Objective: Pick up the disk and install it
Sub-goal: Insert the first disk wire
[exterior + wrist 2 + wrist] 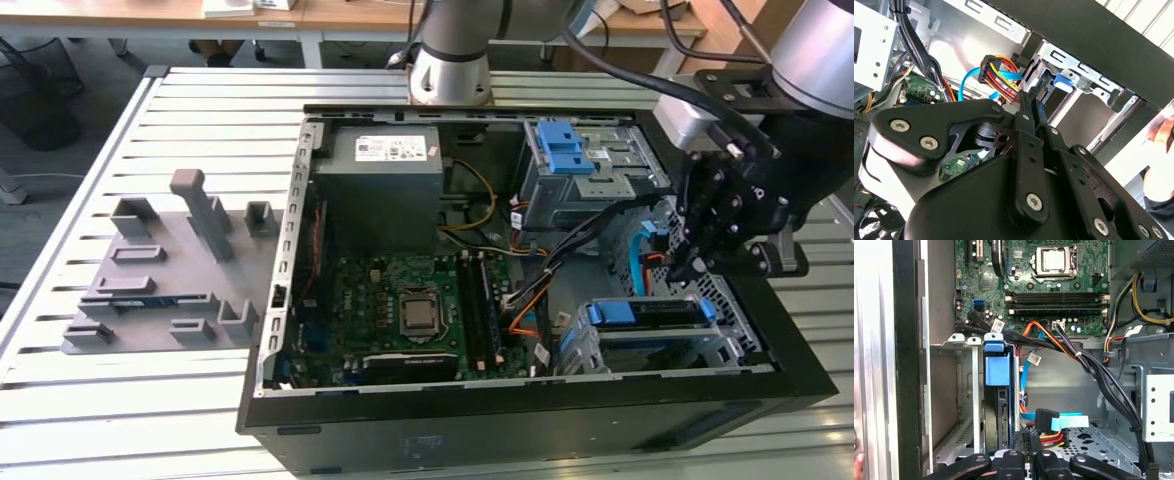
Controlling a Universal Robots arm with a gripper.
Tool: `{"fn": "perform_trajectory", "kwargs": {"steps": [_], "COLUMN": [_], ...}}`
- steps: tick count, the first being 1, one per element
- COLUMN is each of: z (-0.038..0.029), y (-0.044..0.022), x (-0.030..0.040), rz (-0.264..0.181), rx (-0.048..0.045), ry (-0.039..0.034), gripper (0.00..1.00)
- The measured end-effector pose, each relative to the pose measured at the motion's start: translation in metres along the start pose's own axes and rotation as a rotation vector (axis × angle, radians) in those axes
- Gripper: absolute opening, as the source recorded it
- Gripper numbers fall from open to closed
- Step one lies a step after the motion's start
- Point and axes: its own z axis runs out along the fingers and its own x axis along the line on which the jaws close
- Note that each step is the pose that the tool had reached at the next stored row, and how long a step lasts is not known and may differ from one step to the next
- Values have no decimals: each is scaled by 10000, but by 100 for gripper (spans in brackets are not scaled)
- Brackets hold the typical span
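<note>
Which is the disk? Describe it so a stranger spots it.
Start at the open black computer case. Inside, at its near corner on the exterior view's right, sits the disk, slotted among metal walls. Its blue frame with a flat blue tab differs from the ribbed light-blue latch farther back.

Overall light: bright, even and diffuse in the exterior view.
Table: its pale slats reflect light softly, with no hard shadows.
Computer case: the interior is dimmer than the surroundings; the motherboard stays legible.
Glare: in the second wrist view a metal wall inside the case is blown out to white.
Edge wash: in the first wrist view the strip outside the case is overexposed.
Focus: in the second wrist view the pincer body looms close and soft-edged.
Cables: sharp, with good colour.
</note>
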Motion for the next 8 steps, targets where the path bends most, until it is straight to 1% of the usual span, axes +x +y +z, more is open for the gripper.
{"fn": "perform_trajectory", "kwargs": {"steps": [3,8], "z": [9,43], "y": [-19,-22], "x": [3,67], "rz": [10,18], "rx": [-28,-30], "ry": [1,1], "gripper": [16,16]}}
